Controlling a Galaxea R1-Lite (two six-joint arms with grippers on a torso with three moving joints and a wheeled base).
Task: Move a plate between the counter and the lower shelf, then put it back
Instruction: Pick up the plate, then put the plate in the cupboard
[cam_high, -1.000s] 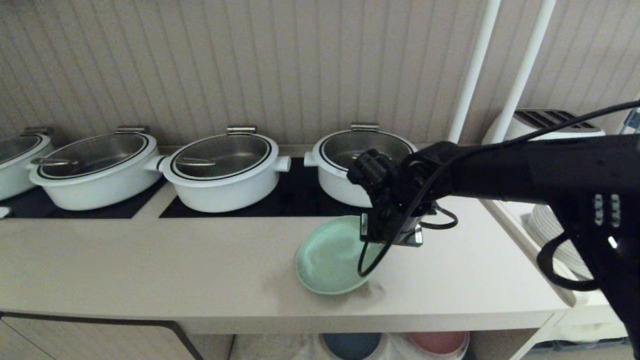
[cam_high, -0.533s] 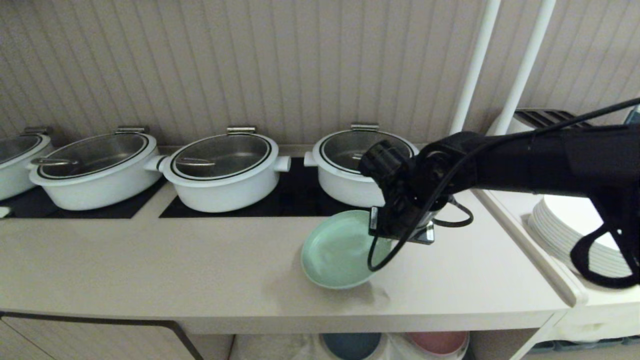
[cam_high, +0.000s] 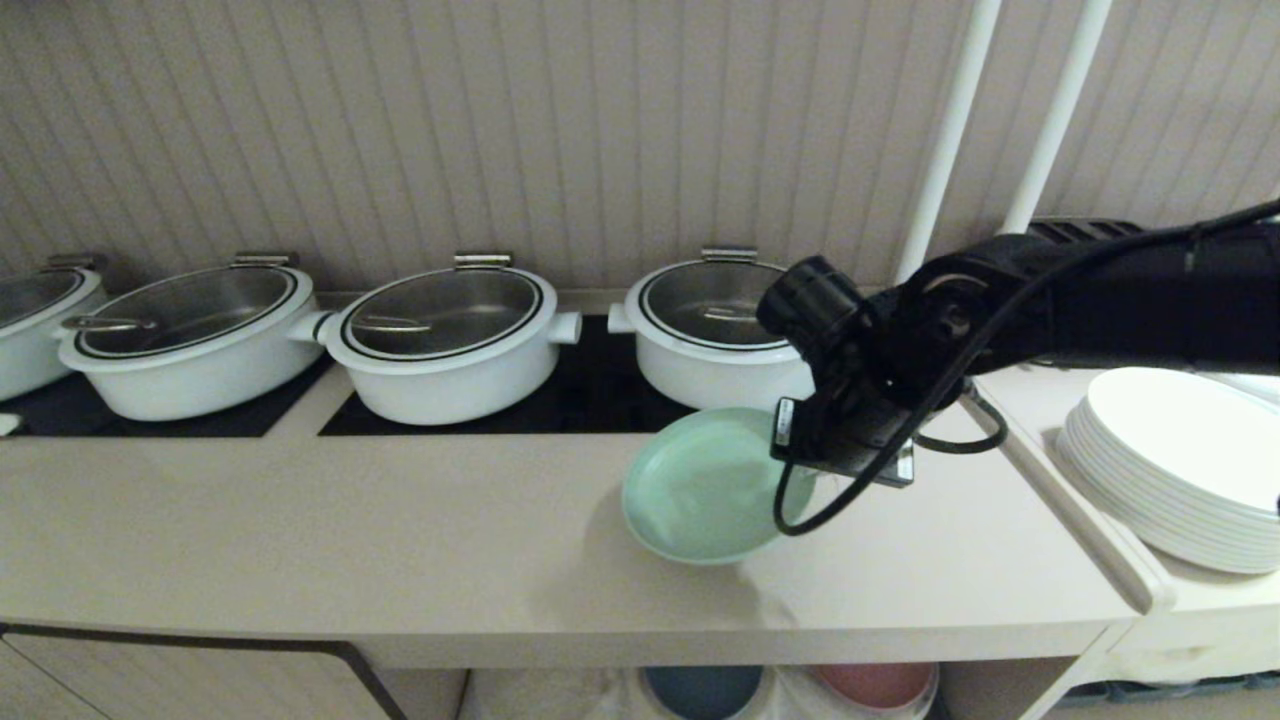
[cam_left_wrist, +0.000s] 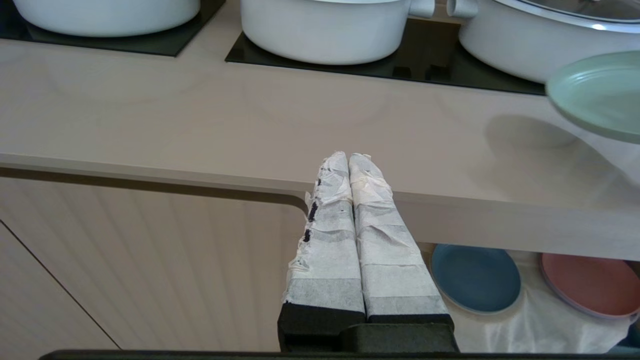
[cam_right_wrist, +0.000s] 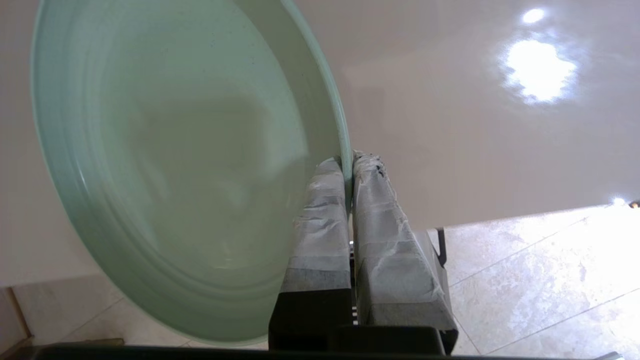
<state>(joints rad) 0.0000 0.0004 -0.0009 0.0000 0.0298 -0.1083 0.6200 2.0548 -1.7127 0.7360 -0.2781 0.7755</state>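
Above the counter: my right gripper (cam_high: 800, 440) is pinched tight on the rim of the round mint-green matte plate (cam_high: 705, 487), pads either side of the edge; plate is airborne, tilted, its shadow lying on the long smooth beige worktop (cam_high: 300, 540) below.
Plate position: over the worktop's right part, in front of the rightmost white pot (cam_high: 710, 335), clear of the surface.
Grip check: only a thin bite on the rim in the wrist view (cam_right_wrist: 187, 165); I judge it slip-prone, so I move slow, no wrist jerks.
Step in hand: carrying the plate off the counter, I reckon toward the beige-walled lower niche with white cloth floor (cam_left_wrist: 530, 325).
How to do it well: clear the thick front edge first, then lower; level the plate before it goes in.
Landing spot: dark blue plate (cam_left_wrist: 475, 277) and pink plate (cam_left_wrist: 590, 282) already lie on the cloth; I aim for bare cloth and avoid stacking on either.
Hazard: stack of white plates (cam_high: 1170, 470) sits near my right arm's elbow side; keep the swing tight.
Left gripper (cam_left_wrist: 350, 165): taped fingers pressed together, holding nothing, parked below the counter edge.
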